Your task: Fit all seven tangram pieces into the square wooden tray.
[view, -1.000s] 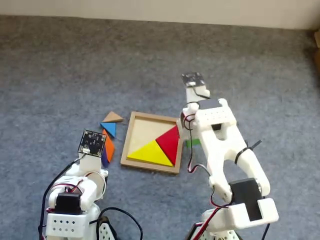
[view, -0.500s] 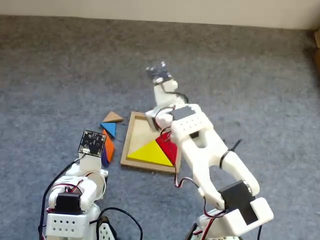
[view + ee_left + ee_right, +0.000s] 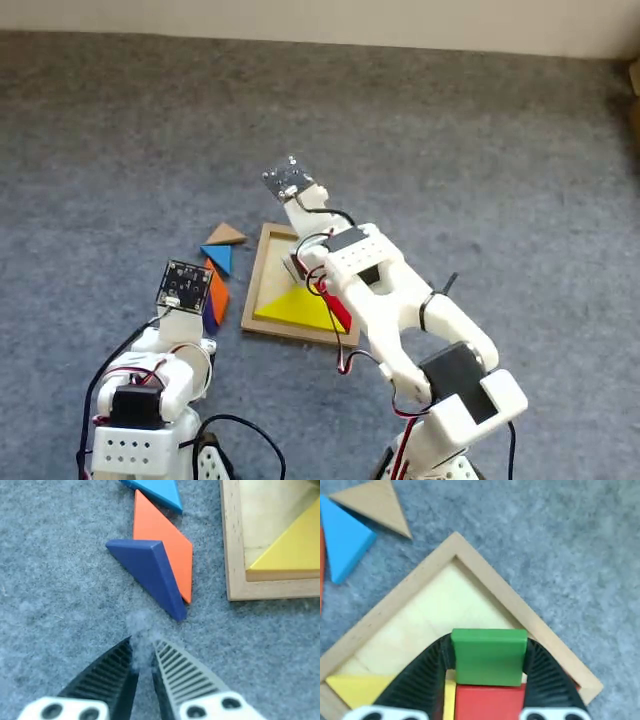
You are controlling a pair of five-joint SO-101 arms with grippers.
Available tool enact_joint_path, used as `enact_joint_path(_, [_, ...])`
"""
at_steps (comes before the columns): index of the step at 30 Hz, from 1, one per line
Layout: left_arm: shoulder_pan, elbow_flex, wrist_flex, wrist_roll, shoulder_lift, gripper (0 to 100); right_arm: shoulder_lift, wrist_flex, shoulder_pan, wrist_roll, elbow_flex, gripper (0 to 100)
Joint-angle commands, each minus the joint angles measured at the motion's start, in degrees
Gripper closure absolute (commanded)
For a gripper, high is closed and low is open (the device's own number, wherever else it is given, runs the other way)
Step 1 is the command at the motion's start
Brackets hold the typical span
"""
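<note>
Your right gripper clamps the green square over the tray, partly above the red triangle, so lowering it skewed could leave it perched on the red or jammed, while your left gripper, nearly closed, hangs near the navy triangle.

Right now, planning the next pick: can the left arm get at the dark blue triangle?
Probably yes. The left gripper sits short of the dark blue triangle with bare carpet between. Its jaws are nearly shut, so they must open first, and the orange piece lying against it may crowd one finger.
</note>
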Motion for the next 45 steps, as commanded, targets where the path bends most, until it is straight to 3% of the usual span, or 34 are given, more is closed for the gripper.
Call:
enact_joint_path(1, [-0.8,1.1,0.3,-0.4,-2.2,99,-1.1,-1.0,-0.5,0.9,0.0,91.5])
enact_joint_path(17, [-0.8,1.1,0.3,-0.4,-2.2,99,-1.0,7.8,-0.6,0.8,-0.6,90.8])
enact_joint_path(24, [-0.8,1.1,0.3,-0.4,-2.2,99,-0.9,8.0,-0.6,0.7,-0.6,76.6])
enact_joint_path(42, [-0.8,1.1,0.3,-0.4,-2.2,99,-1.4,11.0,-0.7,0.6,-4.2,76.6])
enact_joint_path(45, [-0.8,1.1,0.3,-0.4,-2.2,99,-1.0,15.4,-1.1,-4.0,-7.1,76.6])
